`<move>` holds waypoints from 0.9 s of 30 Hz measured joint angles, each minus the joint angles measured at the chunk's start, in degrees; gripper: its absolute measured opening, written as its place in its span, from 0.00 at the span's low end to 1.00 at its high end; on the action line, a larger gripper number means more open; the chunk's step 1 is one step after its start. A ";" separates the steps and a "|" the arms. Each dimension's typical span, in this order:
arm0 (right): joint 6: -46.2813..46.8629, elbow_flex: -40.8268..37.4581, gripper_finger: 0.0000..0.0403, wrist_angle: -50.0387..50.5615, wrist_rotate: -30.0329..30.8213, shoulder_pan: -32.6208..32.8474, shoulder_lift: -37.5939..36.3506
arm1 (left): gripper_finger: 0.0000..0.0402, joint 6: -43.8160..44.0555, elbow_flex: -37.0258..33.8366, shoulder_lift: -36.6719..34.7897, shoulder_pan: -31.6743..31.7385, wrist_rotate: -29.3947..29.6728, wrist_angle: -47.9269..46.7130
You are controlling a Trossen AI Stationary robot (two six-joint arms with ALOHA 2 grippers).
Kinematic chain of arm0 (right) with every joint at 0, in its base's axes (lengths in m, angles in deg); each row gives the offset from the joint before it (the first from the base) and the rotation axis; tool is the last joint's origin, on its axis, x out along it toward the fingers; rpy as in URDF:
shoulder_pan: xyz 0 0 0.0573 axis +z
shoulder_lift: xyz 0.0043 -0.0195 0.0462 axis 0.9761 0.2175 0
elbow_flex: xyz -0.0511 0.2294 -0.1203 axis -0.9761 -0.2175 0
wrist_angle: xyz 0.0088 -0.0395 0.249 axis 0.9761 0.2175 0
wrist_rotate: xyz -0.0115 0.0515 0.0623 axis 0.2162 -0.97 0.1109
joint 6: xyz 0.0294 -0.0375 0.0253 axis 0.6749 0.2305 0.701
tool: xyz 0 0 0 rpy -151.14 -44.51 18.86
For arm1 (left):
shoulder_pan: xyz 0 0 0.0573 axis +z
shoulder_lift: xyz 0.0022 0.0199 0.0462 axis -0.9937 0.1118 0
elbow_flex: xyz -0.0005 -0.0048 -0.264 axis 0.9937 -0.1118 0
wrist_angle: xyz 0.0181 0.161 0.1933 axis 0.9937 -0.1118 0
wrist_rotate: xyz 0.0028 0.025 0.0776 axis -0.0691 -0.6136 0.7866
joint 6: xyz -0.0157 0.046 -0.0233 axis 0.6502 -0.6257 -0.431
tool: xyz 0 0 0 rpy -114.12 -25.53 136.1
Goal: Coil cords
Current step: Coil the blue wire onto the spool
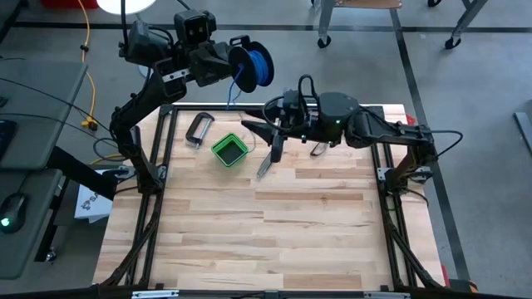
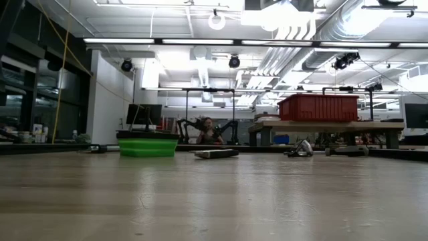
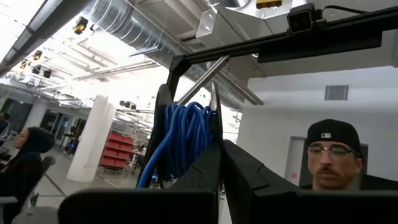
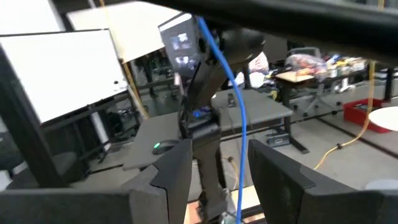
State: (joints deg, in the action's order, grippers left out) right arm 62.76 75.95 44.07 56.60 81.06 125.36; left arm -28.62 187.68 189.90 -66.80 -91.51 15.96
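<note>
My left jaws (image 1: 235, 73) clamped together on spool (image 1: 252, 65) of blue wire (image 3: 180, 140); right jaws (image 4: 217, 177) apart, wire running between them.

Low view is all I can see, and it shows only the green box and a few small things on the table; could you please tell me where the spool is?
Observer: The spool is up in the air over the table's far edge, a little left of its middle, clamped in the shut left gripper.
Operator: Thank you. Is any wire wound on it?
Observer: Yes, the left wrist view shows a thick bundle of blue wire on the spool.
Operator: And where is the right gripper, please?
Observer: The right gripper hangs open over the table's far side near the green box, and a strand of the blue wire runs through the gap between its fingers.
</note>
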 joint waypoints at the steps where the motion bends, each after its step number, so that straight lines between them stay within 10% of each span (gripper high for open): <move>1: 0.40 0.00 0.37 0.12 -0.72 0.00 0.09 | 0.00 -0.08 0.00 0.00 0.00 0.02 0.04; 27: -4.61 0.00 0.33 -0.33 2.92 -0.86 2.90 | 0.00 -0.83 0.00 0.00 -0.74 0.37 0.02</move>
State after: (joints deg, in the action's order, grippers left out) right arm 58.15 75.95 43.74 59.52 80.19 128.26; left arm -29.45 187.68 189.90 -67.55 -91.14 15.98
